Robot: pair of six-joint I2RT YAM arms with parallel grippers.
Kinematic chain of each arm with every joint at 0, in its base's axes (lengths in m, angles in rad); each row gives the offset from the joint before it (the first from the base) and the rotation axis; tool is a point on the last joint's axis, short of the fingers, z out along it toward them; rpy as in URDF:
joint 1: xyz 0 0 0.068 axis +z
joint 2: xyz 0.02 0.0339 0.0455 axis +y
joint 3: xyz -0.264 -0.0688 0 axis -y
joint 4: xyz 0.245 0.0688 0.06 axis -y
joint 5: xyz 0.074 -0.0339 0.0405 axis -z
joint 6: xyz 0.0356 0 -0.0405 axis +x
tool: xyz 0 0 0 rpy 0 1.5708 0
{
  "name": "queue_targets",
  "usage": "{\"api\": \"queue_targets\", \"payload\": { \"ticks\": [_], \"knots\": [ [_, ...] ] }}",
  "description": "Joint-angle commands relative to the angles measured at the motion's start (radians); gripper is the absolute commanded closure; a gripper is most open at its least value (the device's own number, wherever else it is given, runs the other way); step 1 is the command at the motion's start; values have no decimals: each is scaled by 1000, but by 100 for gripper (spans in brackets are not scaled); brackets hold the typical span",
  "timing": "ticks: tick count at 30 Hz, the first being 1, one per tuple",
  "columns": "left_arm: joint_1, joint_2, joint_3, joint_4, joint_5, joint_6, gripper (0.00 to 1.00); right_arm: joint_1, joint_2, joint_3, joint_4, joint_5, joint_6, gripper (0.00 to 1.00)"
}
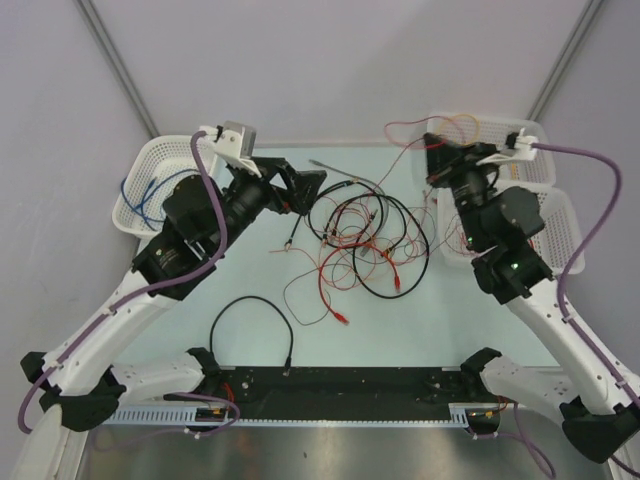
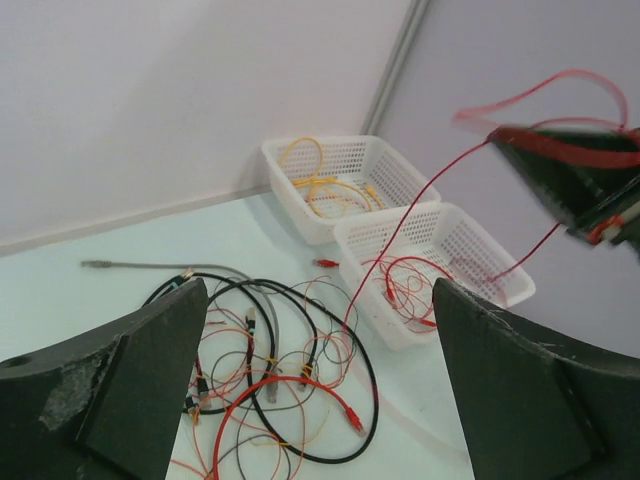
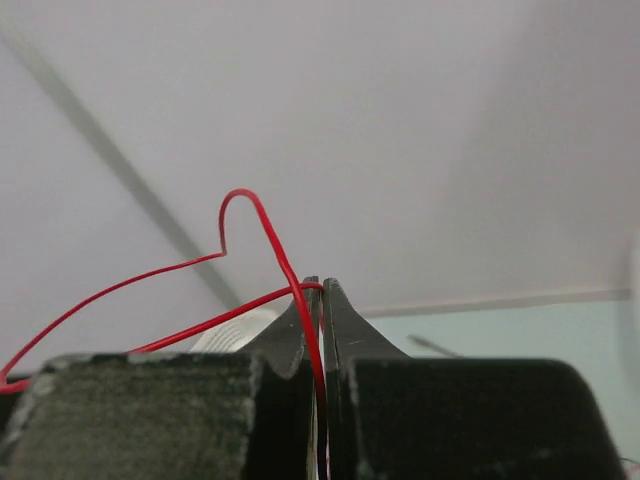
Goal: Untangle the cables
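Note:
The cables (image 1: pixel 365 235) lie in a tangle at the middle of the table, with black loops, thin red and orange wires and a red plug-ended lead. In the left wrist view the same tangle (image 2: pixel 270 385) shows below my left gripper (image 2: pixel 320 385). That gripper is open and hovers over the tangle's left edge (image 1: pixel 312 187) with nothing between its fingers. My right gripper (image 3: pixel 321 288) is shut on a thin red wire (image 3: pixel 262 225). It is raised at the back right (image 1: pixel 432 145), and the wire runs from it down into the tangle.
A white basket (image 1: pixel 140 165) at the left holds blue cables. Two white baskets stand at the right: the far one (image 2: pixel 290 150) holds an orange-yellow cable, the near one (image 2: pixel 470 235) red wires. A separate black cable (image 1: pixel 250 300) lies near the front edge.

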Motion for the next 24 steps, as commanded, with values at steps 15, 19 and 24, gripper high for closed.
{"api": "queue_targets", "payload": {
  "ticks": [15,19,24],
  "knots": [
    [2,-205,-359,81,-193,-132,1,-608,115,128,-277,243,98,100],
    [2,-246,-411,104,-204,-126,1,-617,177,105,-277,258,84,100],
    [0,-263,-469,99,-201,-144,0,-660,243,20,-259,284,112,100]
  ]
}}
